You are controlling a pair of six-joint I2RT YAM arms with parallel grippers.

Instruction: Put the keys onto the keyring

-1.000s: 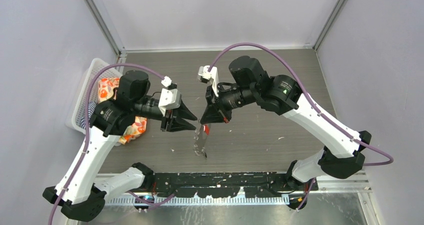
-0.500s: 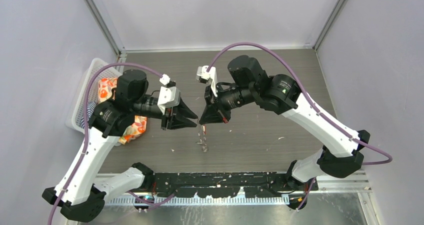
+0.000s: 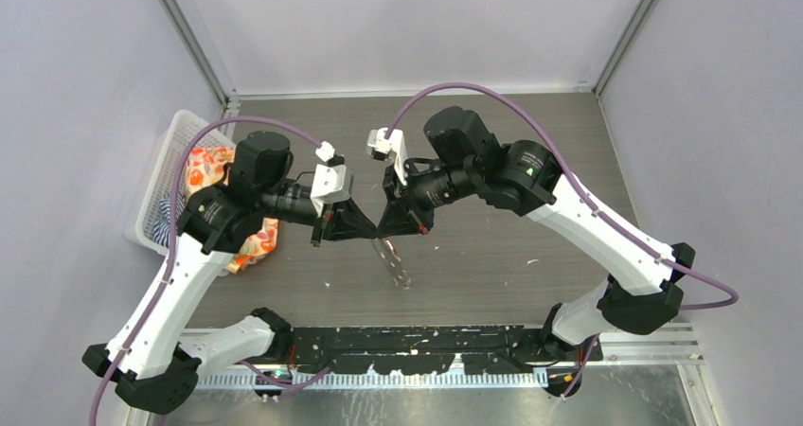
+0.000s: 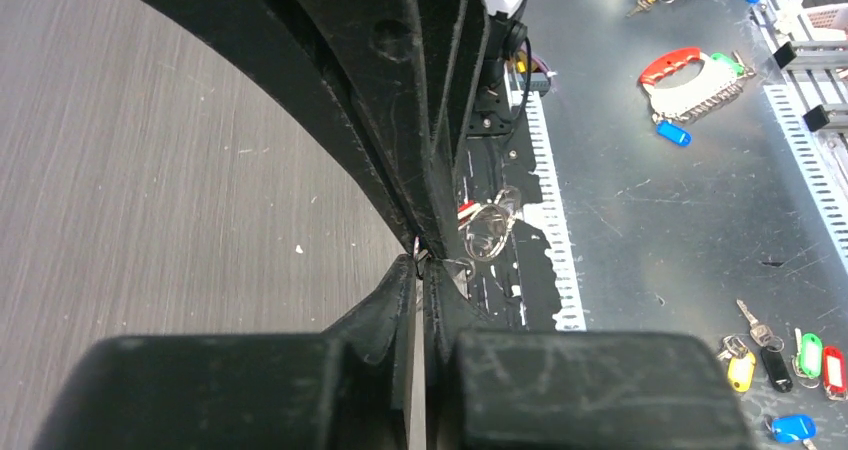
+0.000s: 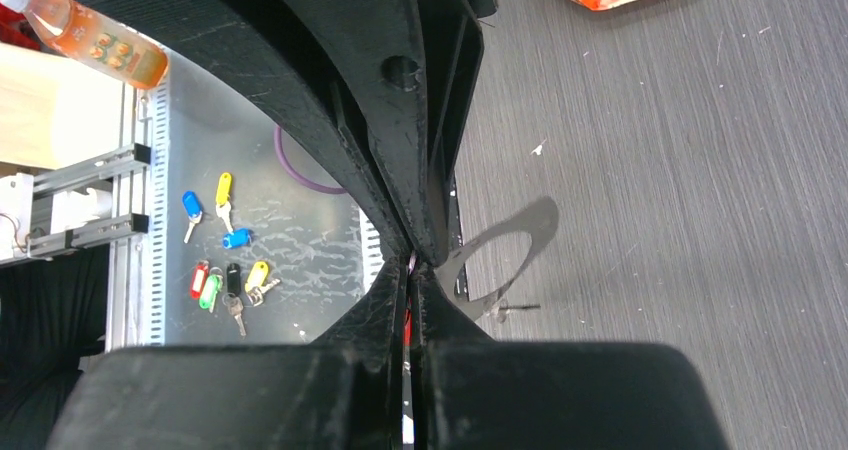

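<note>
Above the middle of the dark table my two grippers meet tip to tip. The right gripper (image 3: pixel 386 229) (image 5: pixel 411 270) is shut on the keyring, of which a sliver of red shows between its fingers. The left gripper (image 3: pixel 371 232) (image 4: pixel 418 265) is pinched on a thin wire of the keyring at its very tips. The rest of the keyring (image 3: pixel 393 260) (image 4: pixel 487 228) hangs below as a silver bunch of loops and small keys, clear of the table. Its oval loop shows grey against the table.
A white basket (image 3: pixel 163 175) with a flowered cloth (image 3: pixel 248 241) spilling out stands at the left edge. Below the table's near edge, on a metal floor, lie several coloured key tags (image 4: pixel 780 355) (image 5: pixel 225 275), a red-handled bunch (image 4: pixel 690 70) and a bottle (image 5: pixel 100 45).
The left gripper has moved right to meet the right gripper's tips and has closed. The hanging bunch has swung and shifted slightly right.
</note>
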